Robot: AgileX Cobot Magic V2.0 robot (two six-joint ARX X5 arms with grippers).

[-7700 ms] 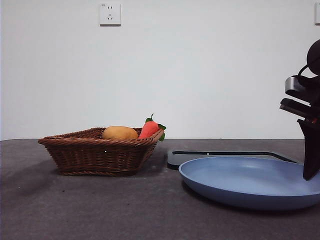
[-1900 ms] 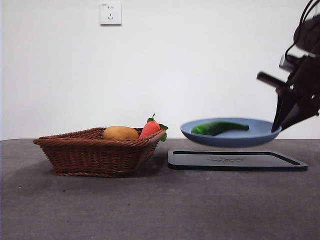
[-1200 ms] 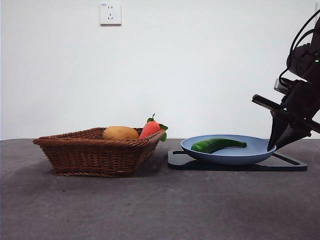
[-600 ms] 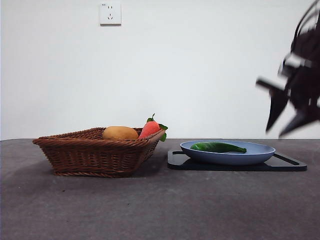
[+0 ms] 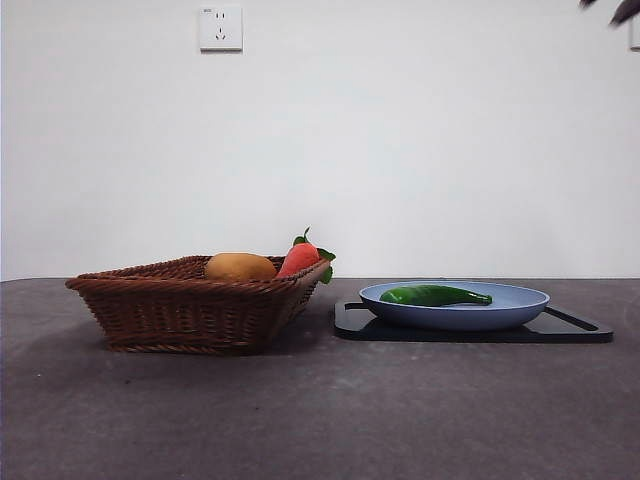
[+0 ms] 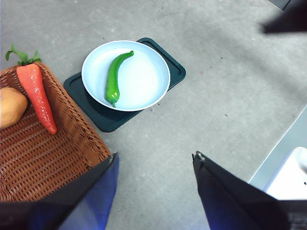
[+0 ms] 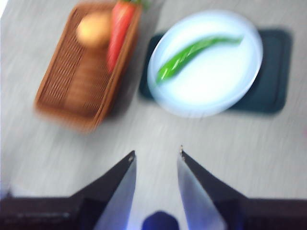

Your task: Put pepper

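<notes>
The dark green pepper lies in the blue plate, which rests on a black tray. The left wrist view shows the pepper lying across the plate, and the blurred right wrist view shows the pepper on the plate too. My left gripper is open and empty, high above the table. My right gripper is open and empty, high above the plate; in the front view only a black tip shows at the top right corner.
A brown wicker basket stands left of the tray. It holds a yellow-brown potato-like item and a red-orange vegetable with green leaves. A white wall socket is on the back wall.
My right gripper set the plate with the pepper down on the black tray, let go and rose up out of the front view. The basket has not moved.
</notes>
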